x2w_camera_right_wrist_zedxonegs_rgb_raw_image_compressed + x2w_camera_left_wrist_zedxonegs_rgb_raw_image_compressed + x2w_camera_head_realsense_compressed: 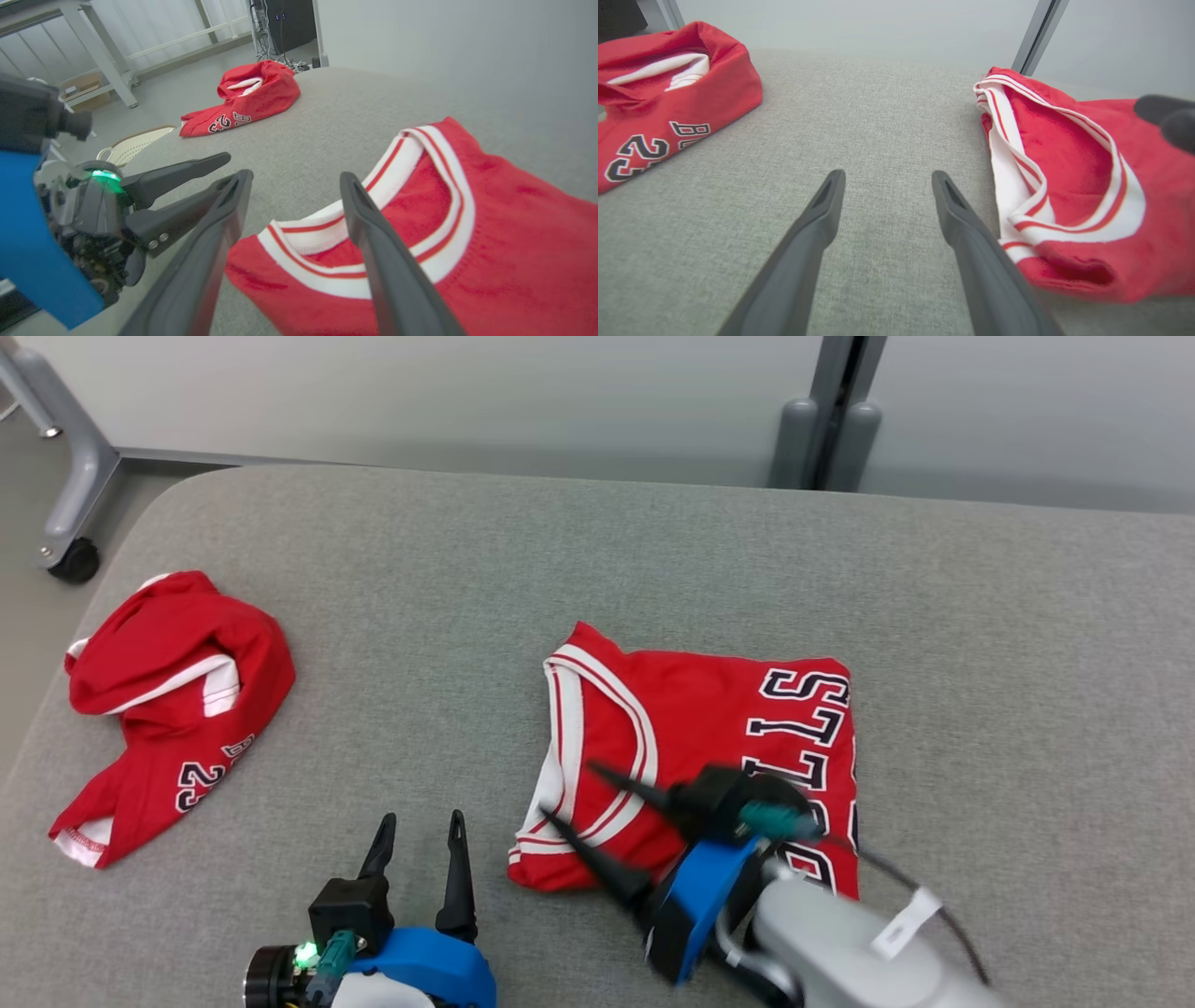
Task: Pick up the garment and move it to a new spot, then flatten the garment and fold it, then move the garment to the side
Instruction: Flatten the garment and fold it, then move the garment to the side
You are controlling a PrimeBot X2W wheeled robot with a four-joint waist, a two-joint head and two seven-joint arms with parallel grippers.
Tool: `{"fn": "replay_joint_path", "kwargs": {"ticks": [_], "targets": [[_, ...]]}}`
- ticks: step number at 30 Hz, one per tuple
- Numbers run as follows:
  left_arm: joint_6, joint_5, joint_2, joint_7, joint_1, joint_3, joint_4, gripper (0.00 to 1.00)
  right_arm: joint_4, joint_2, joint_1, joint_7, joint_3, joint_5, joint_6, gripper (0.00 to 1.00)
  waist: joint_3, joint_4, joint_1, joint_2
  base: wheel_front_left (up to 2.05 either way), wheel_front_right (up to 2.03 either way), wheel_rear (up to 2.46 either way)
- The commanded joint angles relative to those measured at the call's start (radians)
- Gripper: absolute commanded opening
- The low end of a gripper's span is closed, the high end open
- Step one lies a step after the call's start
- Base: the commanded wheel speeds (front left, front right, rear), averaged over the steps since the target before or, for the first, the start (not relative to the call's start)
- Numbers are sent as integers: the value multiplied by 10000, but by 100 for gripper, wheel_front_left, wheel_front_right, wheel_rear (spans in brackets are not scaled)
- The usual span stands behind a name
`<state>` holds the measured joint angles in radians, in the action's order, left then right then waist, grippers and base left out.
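Note:
The garment (691, 747) is a red jersey with white trim and black lettering, lying folded into a rectangle on the middle of the grey table. My right gripper (569, 791) hangs over its left, collar edge, open, with nothing between the fingers. The right wrist view has the gripper (296, 176) just above the white-trimmed collar of the garment (490, 224). My left gripper (422, 818) is open over bare table, left of the garment. In the left wrist view that gripper (888, 176) stands beside the garment (1064, 186), apart from it.
A second red jersey (168, 700) lies crumpled at the left end of the grey padded table (653, 551). A wheeled grey frame (70, 555) stands off the far left corner. A cream basket (135, 142) sits on the floor beyond the table's edge.

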<state>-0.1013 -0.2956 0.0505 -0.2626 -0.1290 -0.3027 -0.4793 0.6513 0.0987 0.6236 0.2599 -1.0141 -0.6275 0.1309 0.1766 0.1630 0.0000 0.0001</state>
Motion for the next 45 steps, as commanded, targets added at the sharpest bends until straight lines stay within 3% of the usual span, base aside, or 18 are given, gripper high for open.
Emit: {"fn": "replay_joint_path", "kwargs": {"ticks": [1,6,11,19,28,36,45], "targets": [[-33,92,-2,-31,-29,127,35,100,-317,199,80,56,672,177,-2,100,-72,-142,0,-1,0,0,0],[-38,382,-3,-31,-73,397,144,100,-795,405,-845,55,3509,1496,-2,100,-225,-545,0,-1,0,0,0],[-37,772,0,-31,-139,619,237,100,-1193,142,-1938,57,6236,2948,-2,100,-354,-971,0,-1,0,0,0],[51,1371,-2,-31,113,950,197,100,-1599,-293,-3400,58,8767,4413,-2,100,-589,-1588,0,-1,0,0,0],[20,1591,-2,-29,597,1048,325,100,-1479,-475,-4455,59,10114,4847,-2,100,-941,-1931,0,-1,0,0,0],[73,1656,0,-31,757,993,385,100,-1405,-461,-4731,59,9799,4464,-2,100,-1006,-1883,0,-1,0,0,0],[190,1425,1,-31,348,568,403,100,-783,-469,-3708,60,8826,4285,-2,100,-478,-1436,0,-1,0,0,0]]}}
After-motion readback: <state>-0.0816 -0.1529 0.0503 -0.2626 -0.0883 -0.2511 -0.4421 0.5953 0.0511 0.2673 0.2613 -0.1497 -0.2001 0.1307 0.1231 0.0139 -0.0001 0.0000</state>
